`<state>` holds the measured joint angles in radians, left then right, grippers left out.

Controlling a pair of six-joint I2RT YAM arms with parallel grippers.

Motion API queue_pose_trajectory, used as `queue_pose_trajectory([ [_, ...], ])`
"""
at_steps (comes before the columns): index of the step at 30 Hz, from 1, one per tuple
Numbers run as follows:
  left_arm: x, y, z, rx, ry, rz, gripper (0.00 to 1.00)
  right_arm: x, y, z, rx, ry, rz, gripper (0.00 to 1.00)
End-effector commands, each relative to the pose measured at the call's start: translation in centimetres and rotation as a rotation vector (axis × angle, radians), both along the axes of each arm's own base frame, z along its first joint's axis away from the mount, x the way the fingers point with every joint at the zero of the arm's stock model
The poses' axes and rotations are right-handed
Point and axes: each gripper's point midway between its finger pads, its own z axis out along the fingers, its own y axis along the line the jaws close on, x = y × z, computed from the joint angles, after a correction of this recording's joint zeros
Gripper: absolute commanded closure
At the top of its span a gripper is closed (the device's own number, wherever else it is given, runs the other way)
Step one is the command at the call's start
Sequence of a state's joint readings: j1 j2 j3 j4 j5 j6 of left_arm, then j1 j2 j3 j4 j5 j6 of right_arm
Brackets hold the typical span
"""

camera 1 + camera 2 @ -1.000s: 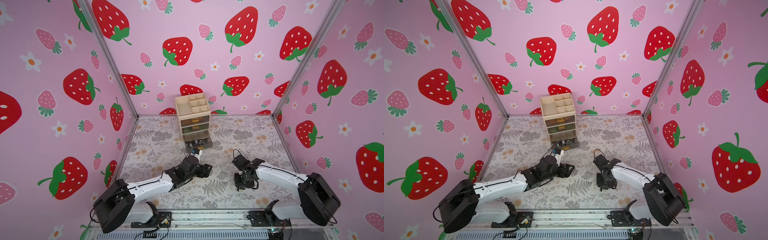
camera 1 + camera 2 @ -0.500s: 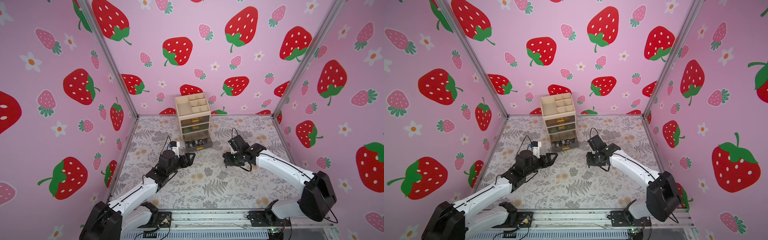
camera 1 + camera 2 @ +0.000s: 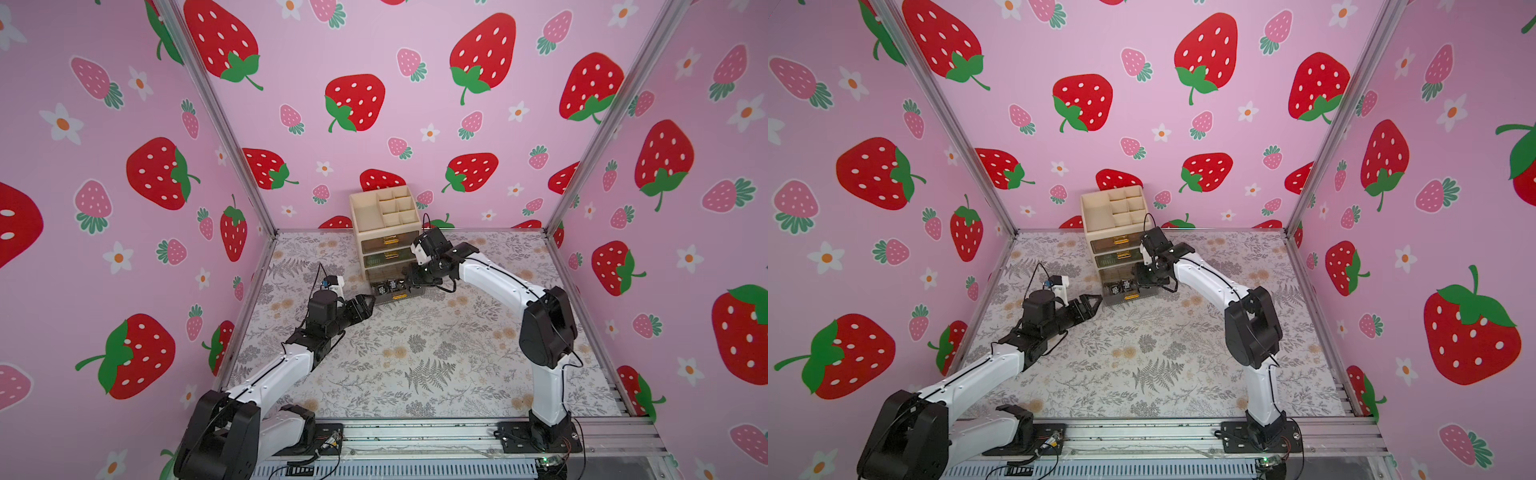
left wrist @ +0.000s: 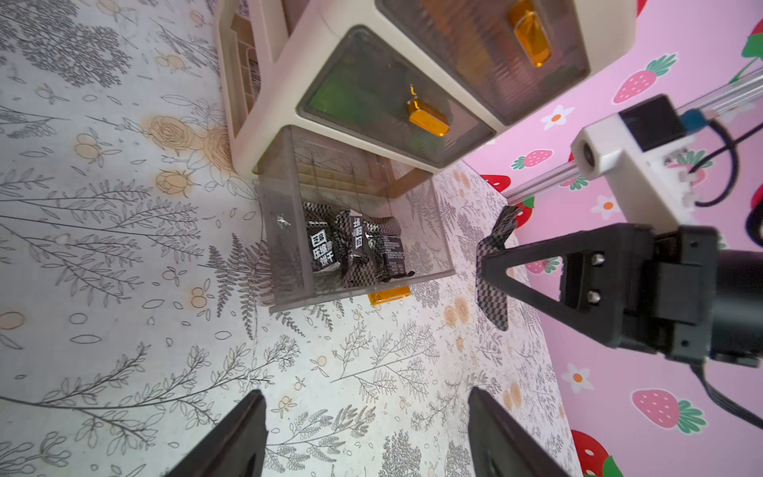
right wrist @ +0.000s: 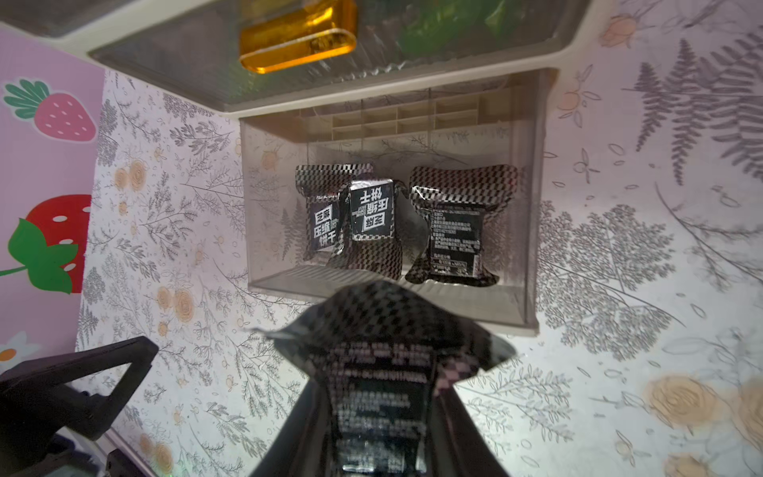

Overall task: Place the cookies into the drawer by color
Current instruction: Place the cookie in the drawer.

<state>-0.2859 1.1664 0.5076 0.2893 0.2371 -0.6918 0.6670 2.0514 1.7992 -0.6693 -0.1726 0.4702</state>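
The counter (image 3: 415, 345) is a pale surface printed with grey ferns and tan flowers. Directly on it, close to the back wall near the middle, stands the beige drawer organizer (image 3: 384, 216), its bottom drawer (image 4: 285, 256) pulled out forward over the print.

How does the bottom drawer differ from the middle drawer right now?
The bottom drawer is pulled out; the middle drawer is shut. The bottom drawer holds black packets; green shows through the middle drawer's front. Both are smoky, see-through plastic with a gold handle.
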Motion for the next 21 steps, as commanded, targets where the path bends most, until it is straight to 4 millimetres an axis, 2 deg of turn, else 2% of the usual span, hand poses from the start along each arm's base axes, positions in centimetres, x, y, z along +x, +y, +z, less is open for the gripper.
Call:
queue_pose_trajectory([
  [1,1.8,0.8,2.5,0.026,-0.097,0.052,0.20,0.2,1.2,-0.2,0.024,0.018,0.056,0.67],
  [8,3.5,0.1,1.1,0.045,-0.064,0.035,0.20,2.3,2.8,-1.3,0.029,0.015,0.076,0.67],
  [21,5.2,-0.6,-1.0,0.055,-0.021,0.023,0.19,3.3,2.7,-5.9,-0.040,0.063,0.076,0.67],
])
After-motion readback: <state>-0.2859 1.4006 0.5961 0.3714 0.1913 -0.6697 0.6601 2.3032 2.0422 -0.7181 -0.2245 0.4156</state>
